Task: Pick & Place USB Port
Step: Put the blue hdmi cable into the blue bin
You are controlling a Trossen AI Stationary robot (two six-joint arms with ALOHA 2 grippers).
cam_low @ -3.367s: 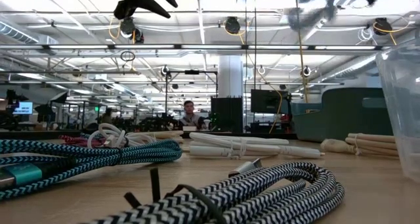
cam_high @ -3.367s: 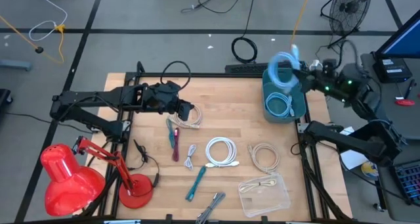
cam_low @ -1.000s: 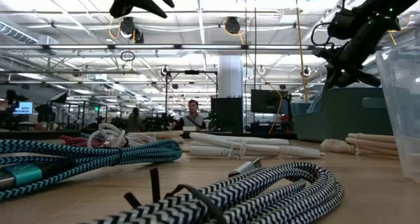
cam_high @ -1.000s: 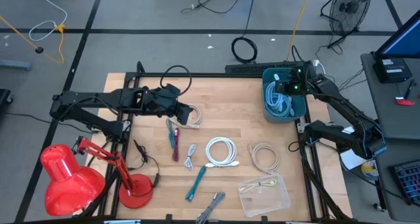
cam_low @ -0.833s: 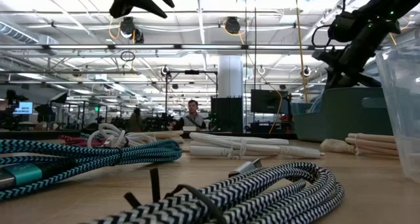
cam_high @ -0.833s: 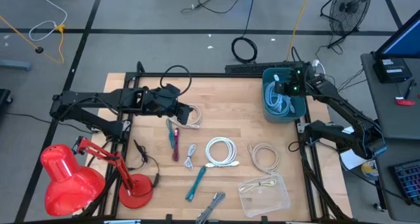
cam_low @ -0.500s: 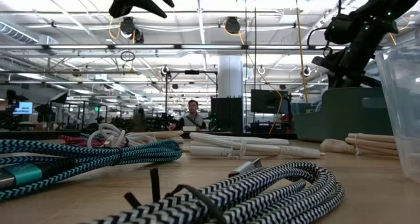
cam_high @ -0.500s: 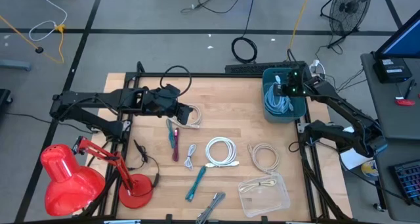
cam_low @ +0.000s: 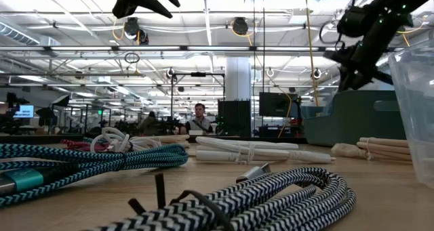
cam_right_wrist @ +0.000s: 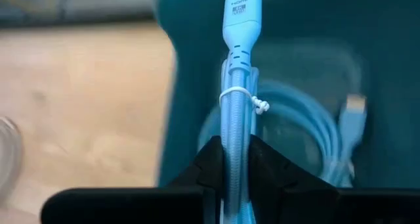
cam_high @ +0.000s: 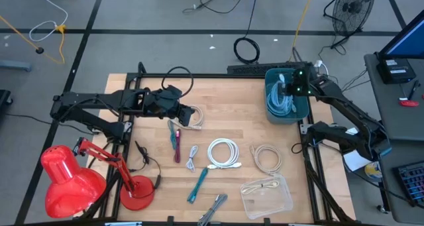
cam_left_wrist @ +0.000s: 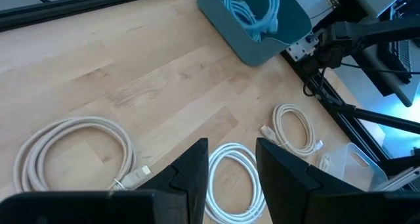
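Being pinched tight in the right gripper [cam_right_wrist: 235,159] above the bin [cam_high: 301,107], the blue cable [cam_right_wrist: 235,106] is risking snagging on release, while the left gripper [cam_left_wrist: 231,159], part-open, is holding nothing.

We find lettering in only one place: raised marking on the plug of the light blue cable [cam_right_wrist: 237,86], seen in the right wrist view. It reads "HDMI". Nothing else carries legible text or numbers.

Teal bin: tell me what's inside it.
The teal bin holds coiled light blue cables. The right gripper, above it, pinches one tied light blue cable. The bin floor beneath is partly covered.
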